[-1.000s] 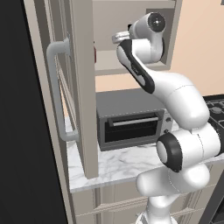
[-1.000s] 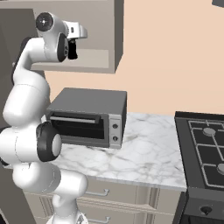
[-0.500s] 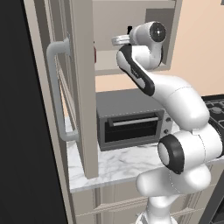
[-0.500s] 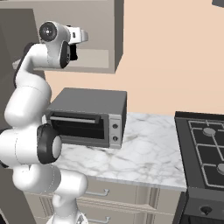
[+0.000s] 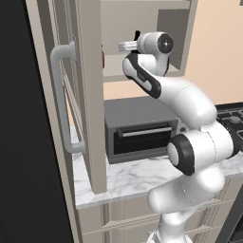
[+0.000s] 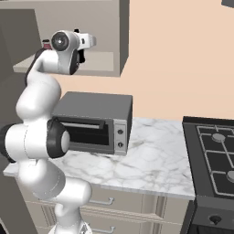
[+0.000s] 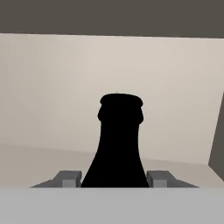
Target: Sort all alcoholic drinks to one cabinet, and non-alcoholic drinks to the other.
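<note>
Marble counter (image 6: 151,160) – toaster oven (image 6: 93,123) beneath open cabinet (image 5: 142,28).

A matt black cola bottle (image 7: 120,144), a glossy veined marble counter (image 6: 151,160), a dull grey metal oven (image 6: 98,121), matt beige cabinet (image 5: 142,28).

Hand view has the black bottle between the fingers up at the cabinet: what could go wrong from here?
1. The fingers flank the black cola bottle high on its body; if the grip is loose, it could tip or drop.
2. The open cabinet door stands close beside the arm; a wide swing could strike it.
3. The toaster oven sits right below, in the path of a fall.
</note>
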You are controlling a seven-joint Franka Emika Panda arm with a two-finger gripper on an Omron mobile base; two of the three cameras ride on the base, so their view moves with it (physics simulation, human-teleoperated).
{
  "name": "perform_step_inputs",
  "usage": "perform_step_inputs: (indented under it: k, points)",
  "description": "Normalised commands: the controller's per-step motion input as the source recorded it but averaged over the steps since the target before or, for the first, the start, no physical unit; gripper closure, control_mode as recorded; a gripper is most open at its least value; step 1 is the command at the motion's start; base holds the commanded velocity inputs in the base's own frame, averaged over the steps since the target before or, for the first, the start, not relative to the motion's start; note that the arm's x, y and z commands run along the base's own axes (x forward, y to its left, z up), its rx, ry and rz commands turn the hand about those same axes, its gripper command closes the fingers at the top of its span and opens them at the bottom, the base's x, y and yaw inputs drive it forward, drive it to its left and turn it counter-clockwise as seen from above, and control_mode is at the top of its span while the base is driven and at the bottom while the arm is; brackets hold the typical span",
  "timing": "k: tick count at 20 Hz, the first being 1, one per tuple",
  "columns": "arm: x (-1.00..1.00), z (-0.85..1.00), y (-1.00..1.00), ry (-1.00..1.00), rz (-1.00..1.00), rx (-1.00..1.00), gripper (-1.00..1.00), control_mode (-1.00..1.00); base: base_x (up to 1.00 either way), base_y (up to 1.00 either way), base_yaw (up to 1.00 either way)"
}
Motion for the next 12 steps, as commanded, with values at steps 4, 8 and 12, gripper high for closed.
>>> perform_step_inputs:
  k: [4,8,12]
  points:
    - [0.39,-0.13,0.0,0.0,0.0,0.0,1.0,-1.0,0.0,0.0,0.0]
    - [0.36,-0.07,0.0,0.0,0.0,0.0,1.0,-1.0,0.0,0.0,0.0]
    - [0.41,-0.03,0.0,0.0,0.0,0.0,1.0,-1.0,0.0,0.0,0.0]
